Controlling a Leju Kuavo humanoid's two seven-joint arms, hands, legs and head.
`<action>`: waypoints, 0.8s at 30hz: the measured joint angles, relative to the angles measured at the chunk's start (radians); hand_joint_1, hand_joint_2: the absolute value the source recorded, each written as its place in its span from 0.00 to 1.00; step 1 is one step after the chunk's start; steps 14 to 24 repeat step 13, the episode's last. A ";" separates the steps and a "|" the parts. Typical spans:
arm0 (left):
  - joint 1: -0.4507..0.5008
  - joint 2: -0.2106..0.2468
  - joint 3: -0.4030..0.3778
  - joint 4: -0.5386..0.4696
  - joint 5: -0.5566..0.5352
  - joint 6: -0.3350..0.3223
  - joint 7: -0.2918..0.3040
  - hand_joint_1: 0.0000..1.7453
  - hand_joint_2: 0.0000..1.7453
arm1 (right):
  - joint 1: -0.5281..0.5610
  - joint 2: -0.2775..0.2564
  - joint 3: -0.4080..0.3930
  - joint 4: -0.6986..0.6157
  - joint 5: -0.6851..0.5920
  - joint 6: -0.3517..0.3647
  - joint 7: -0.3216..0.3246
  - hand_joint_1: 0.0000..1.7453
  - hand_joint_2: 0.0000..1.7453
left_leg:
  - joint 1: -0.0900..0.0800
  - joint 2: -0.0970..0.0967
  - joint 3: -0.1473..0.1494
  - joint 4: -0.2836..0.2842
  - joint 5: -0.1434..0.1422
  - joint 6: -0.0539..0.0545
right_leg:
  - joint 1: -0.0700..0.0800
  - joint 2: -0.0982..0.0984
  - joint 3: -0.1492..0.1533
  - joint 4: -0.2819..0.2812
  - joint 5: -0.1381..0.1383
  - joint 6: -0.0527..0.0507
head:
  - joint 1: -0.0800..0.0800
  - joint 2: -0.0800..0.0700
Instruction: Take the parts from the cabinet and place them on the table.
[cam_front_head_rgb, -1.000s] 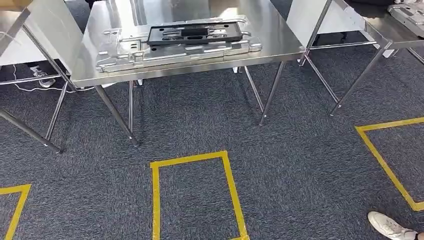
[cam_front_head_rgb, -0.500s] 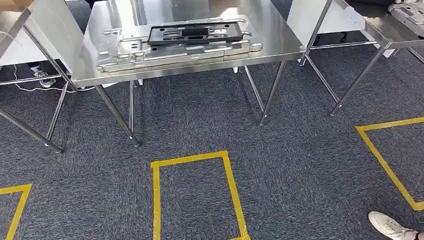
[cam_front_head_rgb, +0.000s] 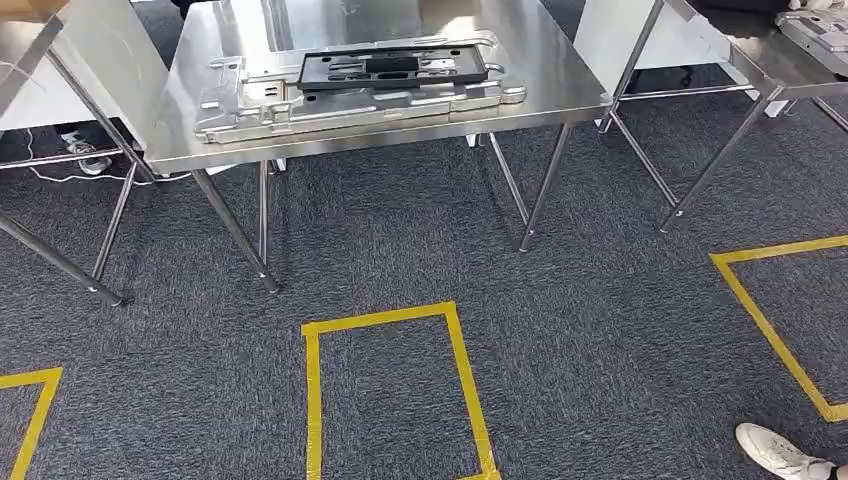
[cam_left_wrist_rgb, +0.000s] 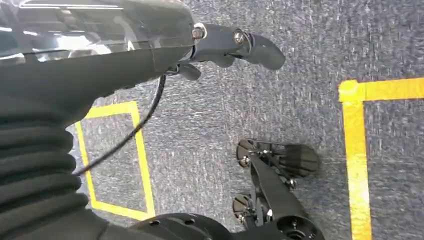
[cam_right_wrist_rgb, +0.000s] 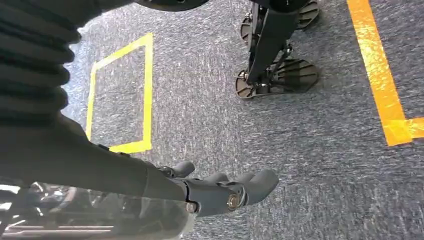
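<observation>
Head view: the whole picture is nearly the same as a second ago, the table (cam_front_head_rgb: 560, 85) and its load having stayed in place in the frame. One steel table is standing straight ahead on grey carpet (cam_front_head_rgb: 400, 250). Two parts are lying on it: a wide silver frame (cam_front_head_rgb: 350, 105) flat on the top, and a black plate (cam_front_head_rgb: 392, 66) resting on that frame. Two further tables are showing in part, one at the left edge (cam_front_head_rgb: 60, 60) and one at the right (cam_front_head_rgb: 760, 60); another silver part (cam_front_head_rgb: 815, 25) is lying on the right one. Three yellow tape outlines are marking the carpet: one whole rectangle (cam_front_head_rgb: 312, 400) in the middle and two cut off at the sides. One white shoe (cam_front_head_rgb: 775, 450) of a person is standing at the lower right, as before.

Left wrist view: the left hand (cam_left_wrist_rgb: 235, 47) is hanging over the carpet, holding nothing, its dark fingers (cam_left_wrist_rgb: 260, 50) curled loosely inward; whether they are pressed fully together cannot be told.

Right wrist view: the right hand (cam_right_wrist_rgb: 225, 190) is likewise hanging over the carpet with nothing in it, its fingers (cam_right_wrist_rgb: 257, 182) lying side by side and bent inward.
</observation>
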 joint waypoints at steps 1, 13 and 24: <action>0.004 0.004 -0.016 -0.003 0.014 0.002 0.005 0.00 0.00 | 0.002 -0.002 0.016 -0.002 -0.015 -0.001 0.000 0.00 0.00 | 0.000 0.000 0.000 0.000 0.000 0.000 | 0.000 0.000 0.000 0.000 0.000 0.000 | 0.000 0.000; 0.051 0.033 -0.264 -0.031 0.235 0.013 0.052 0.00 0.00 | 0.043 -0.019 0.262 -0.030 -0.254 -0.016 0.011 0.00 0.00 | 0.000 0.000 0.000 0.000 0.000 0.000 | 0.000 0.000 0.000 0.000 0.000 0.000 | 0.000 0.000; 0.051 0.033 -0.264 -0.031 0.235 0.013 0.052 0.00 0.00 | 0.043 -0.019 0.262 -0.030 -0.254 -0.016 0.011 0.00 0.00 | 0.000 0.000 0.000 0.000 0.000 0.000 | 0.000 0.000 0.000 0.000 0.000 0.000 | 0.000 0.000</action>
